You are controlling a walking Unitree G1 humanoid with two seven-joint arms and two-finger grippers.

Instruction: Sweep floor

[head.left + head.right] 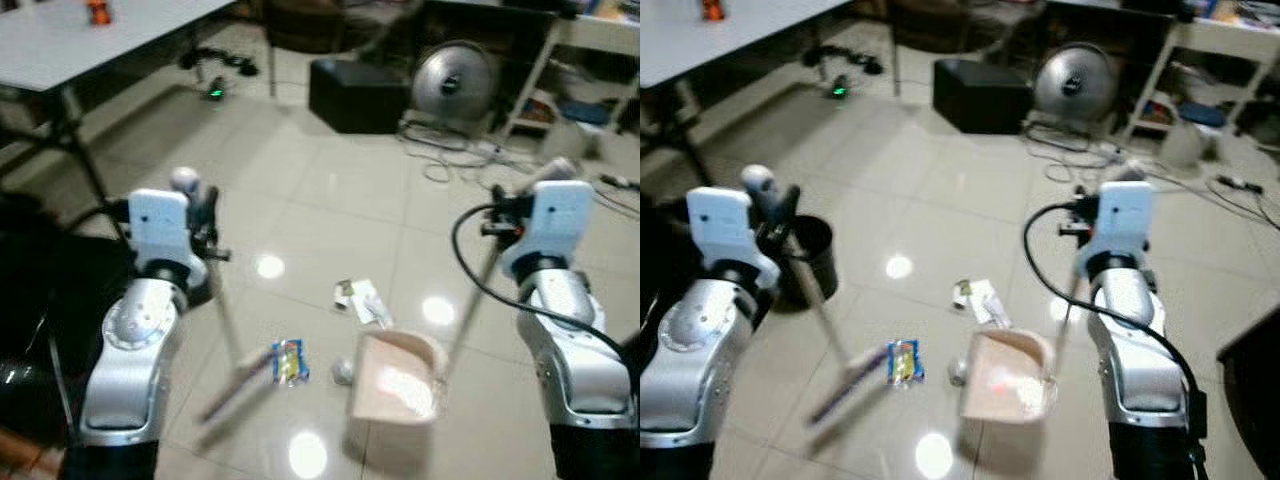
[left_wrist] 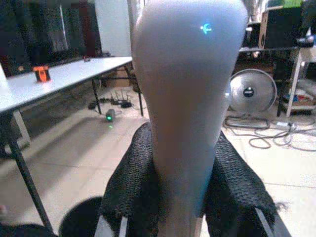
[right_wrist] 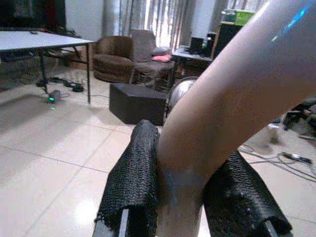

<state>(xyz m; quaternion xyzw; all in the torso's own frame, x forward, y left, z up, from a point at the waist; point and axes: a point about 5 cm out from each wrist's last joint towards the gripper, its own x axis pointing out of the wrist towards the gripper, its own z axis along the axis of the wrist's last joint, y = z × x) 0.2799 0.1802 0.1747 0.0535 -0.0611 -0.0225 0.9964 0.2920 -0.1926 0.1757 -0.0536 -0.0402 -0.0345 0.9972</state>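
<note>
My left gripper (image 2: 183, 195) is shut on the pale top of the broom handle (image 2: 190, 89). The handle slants down to a blurred broom head (image 1: 238, 386) just above the tiled floor. My right gripper (image 3: 182, 197) is shut on the curved dustpan handle (image 3: 227, 94). The pink dustpan (image 1: 398, 386) hangs just above the floor between my arms. A blue and yellow wrapper (image 1: 289, 361) lies beside the broom head. A small grey scrap (image 1: 343, 373) sits at the dustpan's left edge. A white wrapper (image 1: 362, 301) lies just beyond the dustpan.
A black bin (image 1: 807, 256) stands behind my left arm. A white table (image 1: 70, 50) with thin black legs is at the far left. Ahead are a black box (image 1: 355, 95), a floor fan (image 1: 455, 78), loose cables (image 1: 450, 160) and a shelf (image 1: 590, 90).
</note>
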